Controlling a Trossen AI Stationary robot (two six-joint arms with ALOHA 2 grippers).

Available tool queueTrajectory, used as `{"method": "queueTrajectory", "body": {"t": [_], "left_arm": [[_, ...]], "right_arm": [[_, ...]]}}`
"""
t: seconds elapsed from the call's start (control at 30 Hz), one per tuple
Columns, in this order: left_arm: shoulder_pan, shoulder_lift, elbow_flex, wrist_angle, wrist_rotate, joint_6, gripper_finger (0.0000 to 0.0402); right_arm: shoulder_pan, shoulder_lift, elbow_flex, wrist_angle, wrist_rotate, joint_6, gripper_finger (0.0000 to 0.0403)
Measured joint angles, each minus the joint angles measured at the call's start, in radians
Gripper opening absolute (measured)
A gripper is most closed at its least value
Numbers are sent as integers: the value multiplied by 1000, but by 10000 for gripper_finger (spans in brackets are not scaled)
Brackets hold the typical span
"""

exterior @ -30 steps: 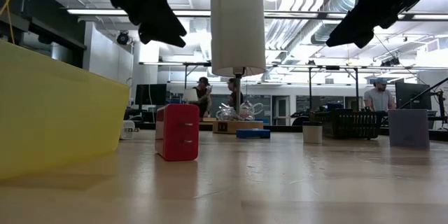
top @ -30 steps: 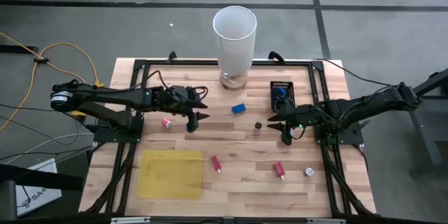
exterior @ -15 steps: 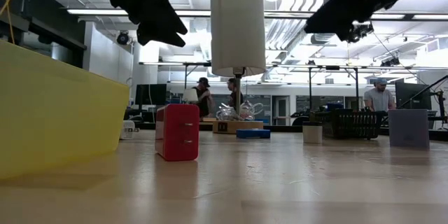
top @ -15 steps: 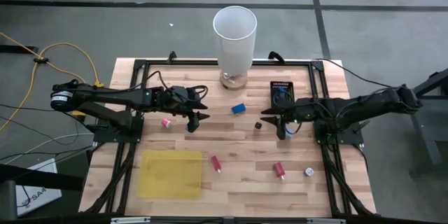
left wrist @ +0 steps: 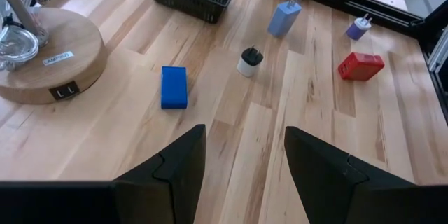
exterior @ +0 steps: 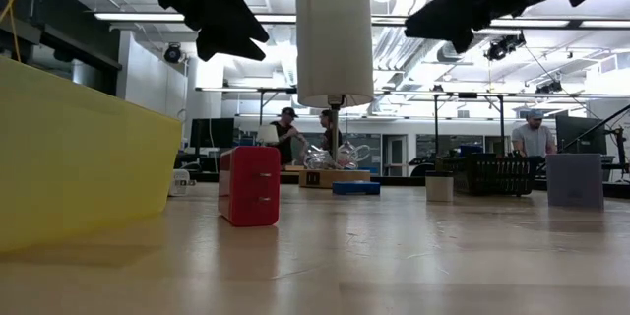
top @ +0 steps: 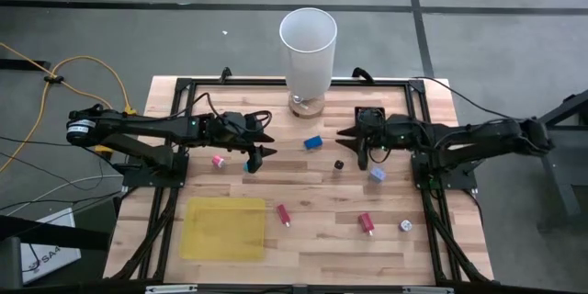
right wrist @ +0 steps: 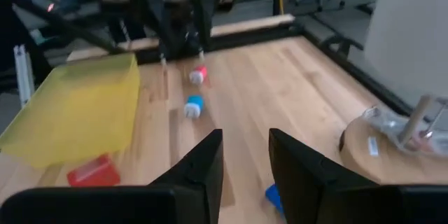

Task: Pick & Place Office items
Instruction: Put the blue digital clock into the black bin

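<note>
While fingers [left wrist: 245, 175] gape, blue block [left wrist: 173, 87] lies

Wooden table [top: 312, 230], yellow bin, scattered office items [top: 366, 223], white cylinder [top: 308, 50]

One camera looks straight down on the whole table [top: 303, 239], one sits low on it looking across into the room, and one rides each arm looking close ahead; all but the left arm's see the white cylinder [top: 308, 50].

Yellow bin [top: 223, 228], blue block [top: 313, 142] (red plug [top: 366, 223])
</note>
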Motion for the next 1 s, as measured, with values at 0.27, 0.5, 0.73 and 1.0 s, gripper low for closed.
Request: {"method": "queueTrajectory", "body": {"t": [0.27, 0.5, 0.73, 1.0], "left_arm": [[0, 0, 0, 0, 0, 0, 190], [0, 0, 0, 0, 0, 0, 190], [0, 0, 0, 0, 0, 0, 190], [0, 0, 0, 0, 0, 0, 190]], "right_arm": [[-72, 23, 63, 28, -70, -29, 103], [-77, 21, 126, 29, -71, -56, 103], [-77, 21, 141, 23, -65, -74, 103], [-86, 37, 148, 0, -72, -74, 103]]}}
